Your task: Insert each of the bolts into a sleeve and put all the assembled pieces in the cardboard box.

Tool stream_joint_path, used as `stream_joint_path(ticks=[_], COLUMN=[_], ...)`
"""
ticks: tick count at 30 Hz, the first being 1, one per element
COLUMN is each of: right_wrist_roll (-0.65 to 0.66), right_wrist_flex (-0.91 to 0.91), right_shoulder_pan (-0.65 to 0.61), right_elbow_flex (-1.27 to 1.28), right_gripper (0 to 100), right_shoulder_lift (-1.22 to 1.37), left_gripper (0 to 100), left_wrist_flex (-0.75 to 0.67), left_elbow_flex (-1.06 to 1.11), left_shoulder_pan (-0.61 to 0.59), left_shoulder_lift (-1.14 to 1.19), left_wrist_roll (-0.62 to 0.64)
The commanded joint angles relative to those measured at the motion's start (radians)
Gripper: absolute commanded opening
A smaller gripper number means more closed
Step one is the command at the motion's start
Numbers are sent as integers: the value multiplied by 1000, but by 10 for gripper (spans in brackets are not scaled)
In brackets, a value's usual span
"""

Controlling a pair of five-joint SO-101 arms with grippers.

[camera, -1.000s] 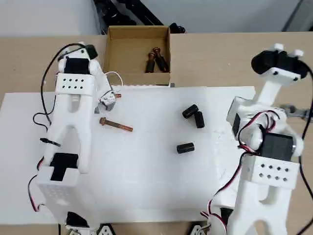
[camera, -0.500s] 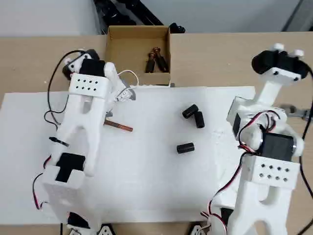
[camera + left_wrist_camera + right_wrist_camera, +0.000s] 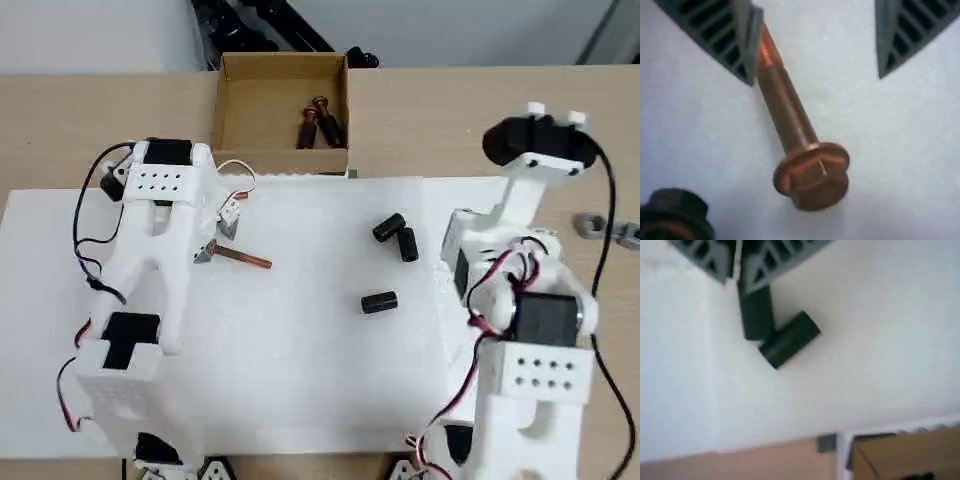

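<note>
Left claw (image 3: 816,79) gapes wide, holding nothing; bolt (image 3: 790,117) lies on the mat (image 3: 300,350), nine o'clock from the sleeves (image 3: 380,301); one finger overlaps its shank, so centre before closing.

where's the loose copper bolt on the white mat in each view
high view: copper bolt lies on the white mat, left of centre, at the open left gripper.
left wrist view: mid-frame, shaft tip beside one grey finger.
right wrist view: two touching black sleeves here instead.
shared landmark: the left gripper.
</note>
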Motion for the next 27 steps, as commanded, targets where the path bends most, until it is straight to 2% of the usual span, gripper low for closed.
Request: stream_joint_path(ticks=[1, 5, 14, 19, 27], right_wrist_roll=[2, 2, 2, -55, -58], right_wrist_flex=[-39, -85, -111, -105, -107], right_shoulder_pan=[-21, -19, -21, -21, -21], right_elbow_flex=[2, 32, 40, 46, 126], right_gripper=[8, 8, 6, 5, 5], right_shoulder_lift=[-24, -19, -19, -19, -27], left_gripper=[160, 208, 212, 212, 210], left_wrist_flex=[-3, 14, 11, -21, -26], left_elbow_flex=[-8, -25, -25, -22, -71], left_shoulder_pan=[23, 23, 17, 17, -3], left_shoulder_lift=[-15, -6, -5, 2, 216], left_wrist_roll=[-5, 29, 77, 87, 87])
